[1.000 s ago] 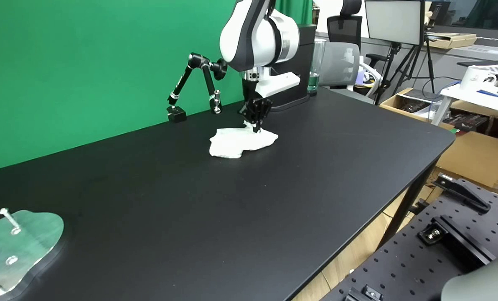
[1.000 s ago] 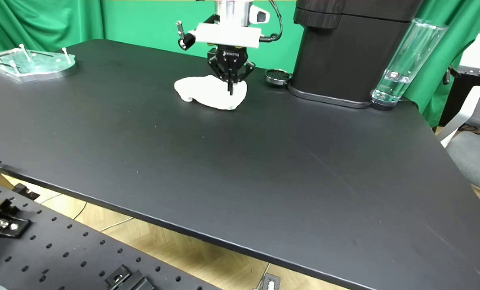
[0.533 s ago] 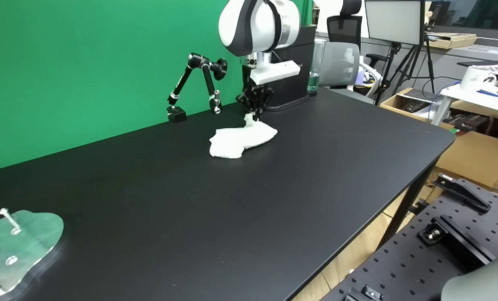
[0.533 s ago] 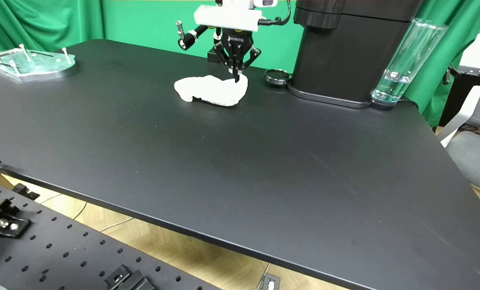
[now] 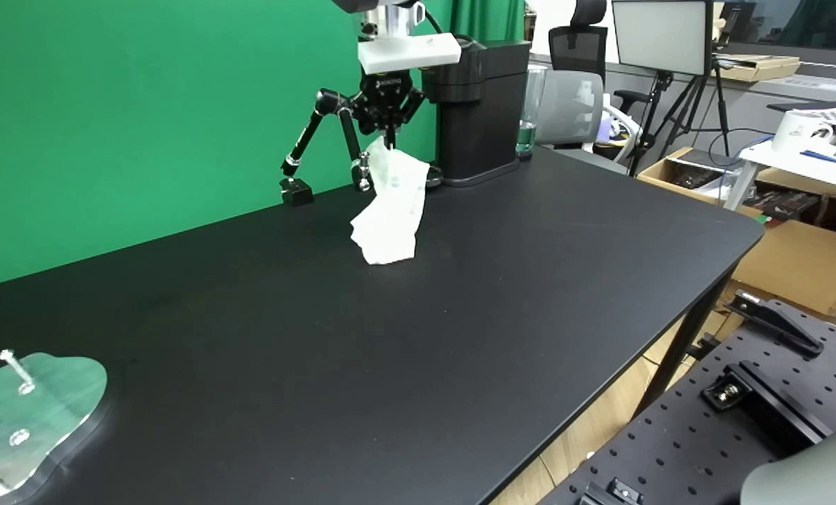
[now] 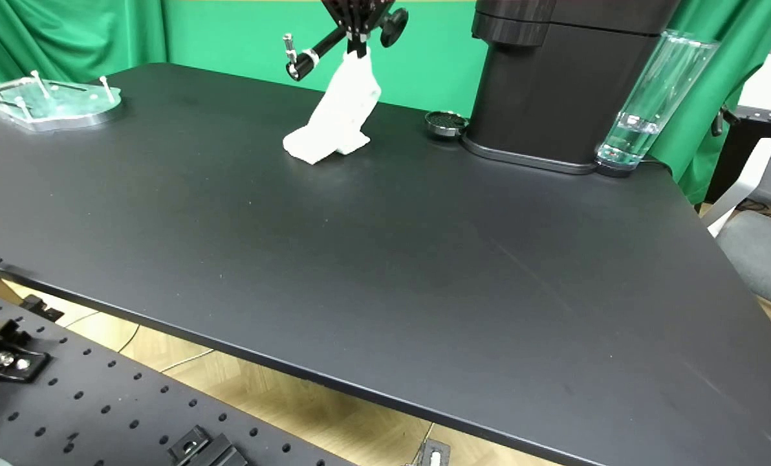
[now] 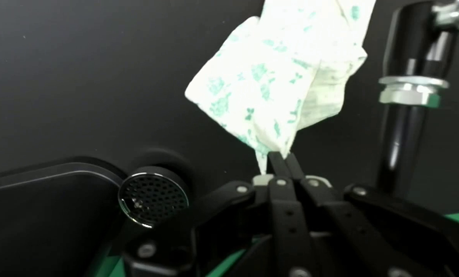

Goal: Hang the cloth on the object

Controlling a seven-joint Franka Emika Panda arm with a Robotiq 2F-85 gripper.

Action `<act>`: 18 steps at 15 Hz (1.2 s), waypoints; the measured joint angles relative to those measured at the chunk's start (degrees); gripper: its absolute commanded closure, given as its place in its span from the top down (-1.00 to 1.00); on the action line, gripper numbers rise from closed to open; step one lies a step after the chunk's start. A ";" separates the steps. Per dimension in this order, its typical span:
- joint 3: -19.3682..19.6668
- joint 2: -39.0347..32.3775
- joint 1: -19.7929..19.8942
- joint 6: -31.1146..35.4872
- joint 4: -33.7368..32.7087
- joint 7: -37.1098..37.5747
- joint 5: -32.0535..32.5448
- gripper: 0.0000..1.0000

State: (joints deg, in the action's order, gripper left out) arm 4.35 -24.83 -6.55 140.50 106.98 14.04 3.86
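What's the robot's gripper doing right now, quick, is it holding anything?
Gripper: closed, holding the white cloth by its top end.

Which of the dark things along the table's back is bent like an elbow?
The stand, beside the cloth: of these, only it has jointed limbs. The machine is tall and boxy, the grate low and round.
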 measured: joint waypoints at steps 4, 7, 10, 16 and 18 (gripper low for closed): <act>-1.17 2.33 -2.97 -0.80 -0.55 1.38 1.09 -0.99; -3.07 3.06 -4.36 -1.15 -0.61 1.38 1.63 -0.99; -5.34 3.07 -5.55 -2.10 -0.60 1.20 1.67 -0.99; -8.65 2.39 -7.60 -5.57 -0.40 0.55 1.73 -0.99; -9.05 1.84 -8.00 -6.64 -0.38 0.45 1.78 -0.99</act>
State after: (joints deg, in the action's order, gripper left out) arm -4.70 -22.99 -14.55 133.86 106.60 14.48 5.64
